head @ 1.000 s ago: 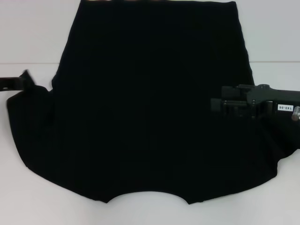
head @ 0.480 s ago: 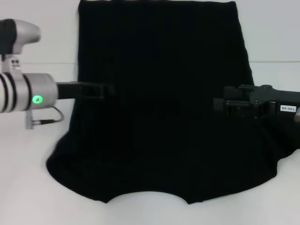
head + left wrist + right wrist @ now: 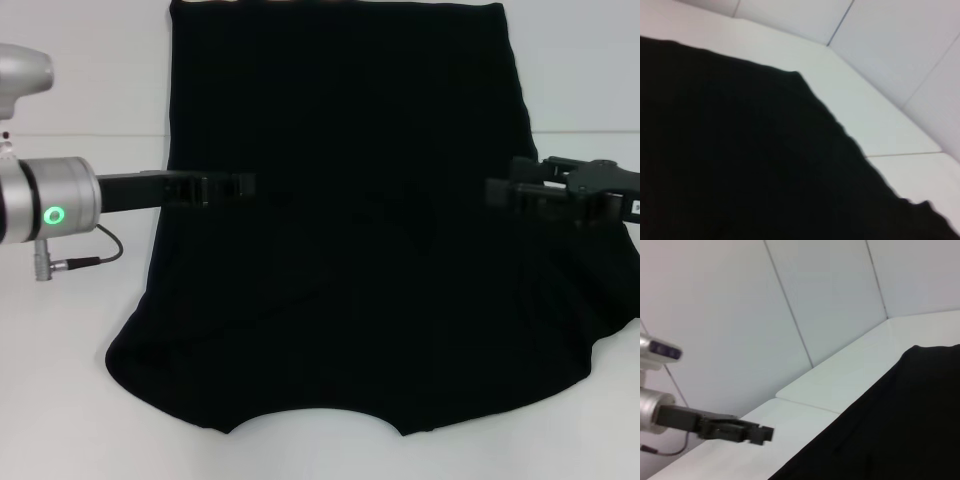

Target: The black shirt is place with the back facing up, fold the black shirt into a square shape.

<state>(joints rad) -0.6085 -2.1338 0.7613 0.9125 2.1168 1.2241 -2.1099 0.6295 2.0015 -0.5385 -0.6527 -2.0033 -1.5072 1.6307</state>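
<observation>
— So where are your arms?

— My left gripper reaches level over the shirt, which lies flat on the table; my right gripper hangs over its other side.

— Open or gripping?

— I can't tell for the left; the right is open.

— Any change?

— Since half a second ago, the left reaches slightly farther in; the right has drawn back outward.

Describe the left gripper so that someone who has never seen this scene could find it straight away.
A white table fills the head view, with the black shirt spread flat across its middle. From the table's left side, a silver arm section with a green light reaches in, ending in the left gripper over the shirt's left part. The right gripper, at the opposite edge, shows no silver section.
</observation>
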